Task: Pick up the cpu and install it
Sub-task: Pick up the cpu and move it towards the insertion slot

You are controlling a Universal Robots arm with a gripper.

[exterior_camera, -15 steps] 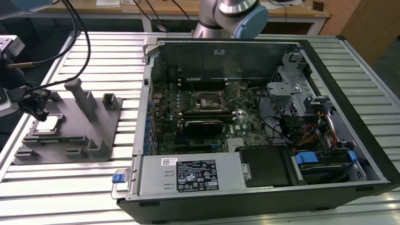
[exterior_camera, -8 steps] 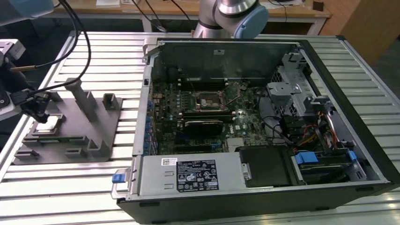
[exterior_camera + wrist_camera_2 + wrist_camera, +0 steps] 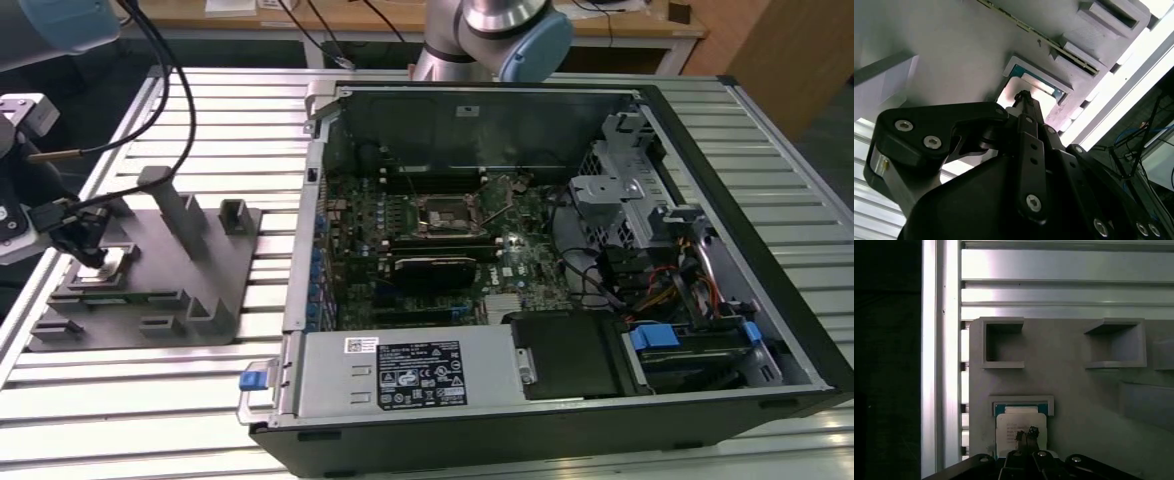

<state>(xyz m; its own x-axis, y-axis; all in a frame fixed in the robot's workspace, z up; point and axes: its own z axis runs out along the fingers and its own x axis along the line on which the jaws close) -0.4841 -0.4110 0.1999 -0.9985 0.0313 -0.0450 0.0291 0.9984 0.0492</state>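
in the exterior view the gripper (image 3: pixel 88 252) hangs low over the grey tray (image 3: pixel 240 270) on the worktop (image 3: pixel 134 400), well apart from the open computer case (image 3: pixel 467 130). its motherboard socket (image 3: pixel 442 212) looks empty, so nothing is installed yet. in the first wrist view the cpu (image 3: pixel 1015 424) lies in its tray recess, with the jaws' tip over its middle, not around it. the second wrist view shows the same. i cannot tell whether the jaws are clenched.

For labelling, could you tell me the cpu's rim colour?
The cpu has a teal rim, clearest in the first wrist view.
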